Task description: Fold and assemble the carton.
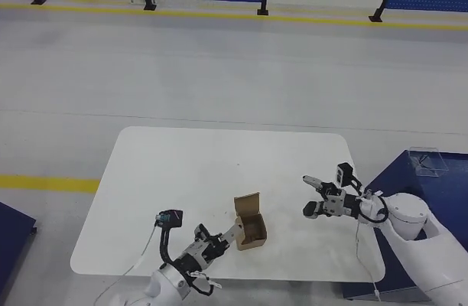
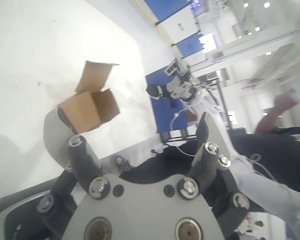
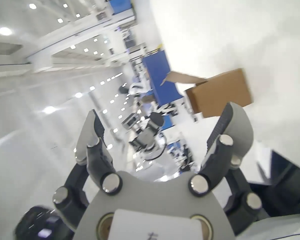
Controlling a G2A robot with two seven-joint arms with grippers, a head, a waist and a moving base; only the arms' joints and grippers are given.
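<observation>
Carton (image 1: 250,222) sits lower centre of the top view, on the white table (image 1: 180,176), near the table's bottom edge. My read on progress: the body is already squared up into a box shape, so the erecting part looks done. The top is open and one lid flap (image 1: 247,203) stands upright along the edge toward the top of the frame, so closing and tucking is what's left. I can't see the underside, so I can't say whether the bottom is locked. It's plain brown cardboard with crisp side walls and no visible crushing. In the left wrist view the carton (image 2: 90,108) shows its hollow inside, with the lid flap (image 2: 96,76) tilted up behind it. In the right wrist view the carton (image 3: 220,96) shows a flat closed side wall. My left gripper (image 1: 234,231) is at the carton's lower-left side. Its jaws are spread wide and clamp nothing, though in the left wrist view the left gripper (image 2: 129,117) has one finger (image 2: 53,128) overlapping the carton's near corner, but is held up clear of it. My right gripper (image 1: 308,194) is right of centre in the top view, apart from the carton. Its jaws are also wide open with nothing in them, and in the right wrist view the right gripper (image 3: 161,112) points toward the carton.
</observation>
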